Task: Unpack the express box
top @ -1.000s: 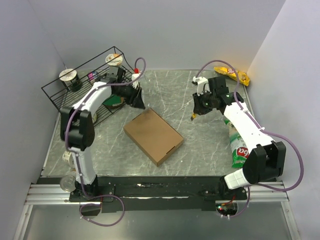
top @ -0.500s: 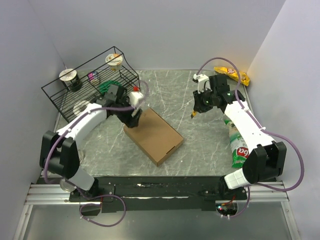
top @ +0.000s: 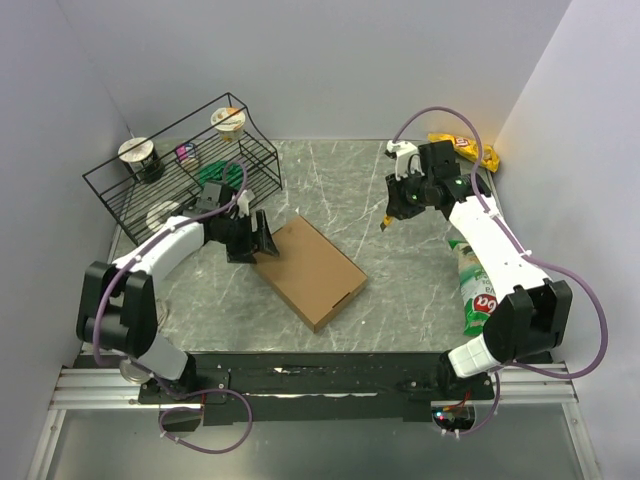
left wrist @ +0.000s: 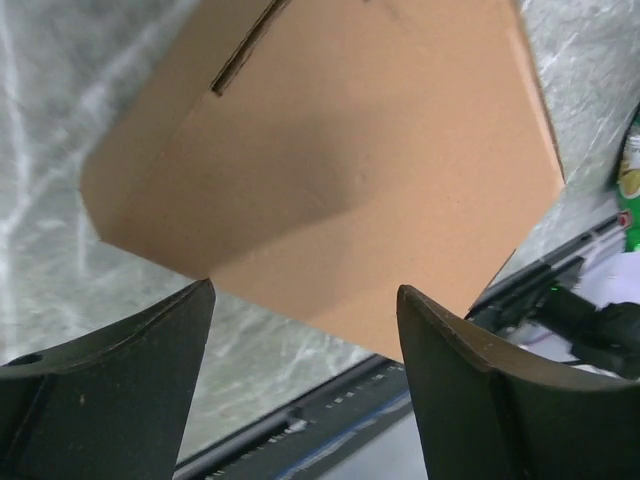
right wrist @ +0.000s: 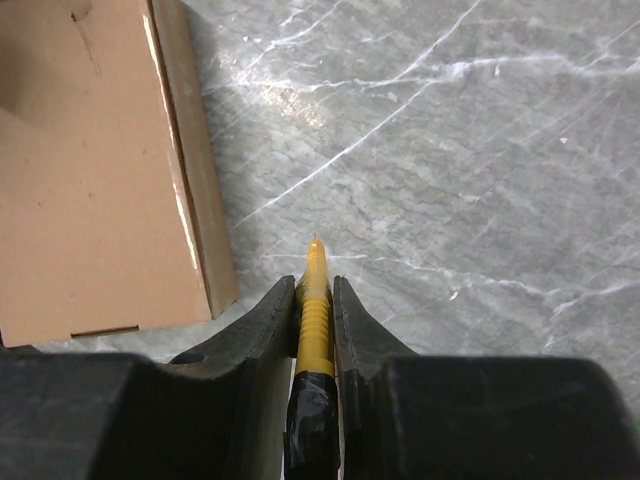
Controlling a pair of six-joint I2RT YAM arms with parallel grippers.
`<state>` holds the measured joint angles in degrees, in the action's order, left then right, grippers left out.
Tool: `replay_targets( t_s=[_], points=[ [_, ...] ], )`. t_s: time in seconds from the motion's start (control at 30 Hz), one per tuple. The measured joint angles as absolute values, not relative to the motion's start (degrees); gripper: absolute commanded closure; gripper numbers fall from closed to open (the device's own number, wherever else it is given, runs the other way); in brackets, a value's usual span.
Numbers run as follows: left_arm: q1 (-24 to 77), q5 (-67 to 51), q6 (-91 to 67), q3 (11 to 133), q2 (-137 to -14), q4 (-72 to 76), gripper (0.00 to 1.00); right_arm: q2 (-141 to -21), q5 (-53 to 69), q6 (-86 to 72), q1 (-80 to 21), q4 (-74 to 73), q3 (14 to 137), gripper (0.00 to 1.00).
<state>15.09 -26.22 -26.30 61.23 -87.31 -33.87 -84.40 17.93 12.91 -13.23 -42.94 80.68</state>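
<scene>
Your left gripper has swung from the basket down to the box. Its jaws have gone from nearly closed to spread wide, empty, straddling the box's left corner. This looks like a brace before cutting (the box lies mid-table, flaps closed). Your right gripper hasn't moved and pinches a yellow cutter near the box. The green tube and yellow bag sit well aside, so nothing blocks you.

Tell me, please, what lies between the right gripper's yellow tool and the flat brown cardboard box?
Only bare grey marbled tabletop; the right wrist view shows it between the right gripper, holding the slim yellow tool, and the brown cardboard box.
</scene>
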Motion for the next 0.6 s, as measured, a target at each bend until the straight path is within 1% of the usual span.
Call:
replay_targets(
  t_s=[0.17,0.3,0.37,0.4,0.47,0.57,0.6],
  points=[
    [14.68,-27.68,-29.95,60.88,-90.76,-33.45,0.26,-84.77,18.09,12.91,-13.23,-43.57,80.68,1.0],
    [14.63,-27.66,-30.7,61.01,-91.37,-33.58,0.37,-84.77,18.09,12.84,-13.23,-43.53,80.68,1.0],
    [14.41,-27.83,-30.41,60.99,-91.74,-33.52,0.39,-84.77,18.11,12.67,-13.23,-43.53,80.66,1.0],
    [14.22,-28.1,-30.11,60.66,-91.74,-33.23,0.44,-84.77,18.11,12.64,-13.23,-43.51,80.62,1.0],
    [13.17,-29.36,-29.47,59.29,-91.37,-32.03,0.48,-84.77,18.15,12.49,-13.23,-43.53,80.47,1.0],
    [11.25,-31.79,-29.41,56.51,-90.56,-29.43,0.49,-84.77,18.13,12.47,-13.23,-43.57,80.4,1.0],
    [10.74,-32.53,-29.43,55.72,-90.26,-28.67,0.47,-84.77,18.13,12.47,-13.23,-43.57,80.4,1.0]
  ],
)
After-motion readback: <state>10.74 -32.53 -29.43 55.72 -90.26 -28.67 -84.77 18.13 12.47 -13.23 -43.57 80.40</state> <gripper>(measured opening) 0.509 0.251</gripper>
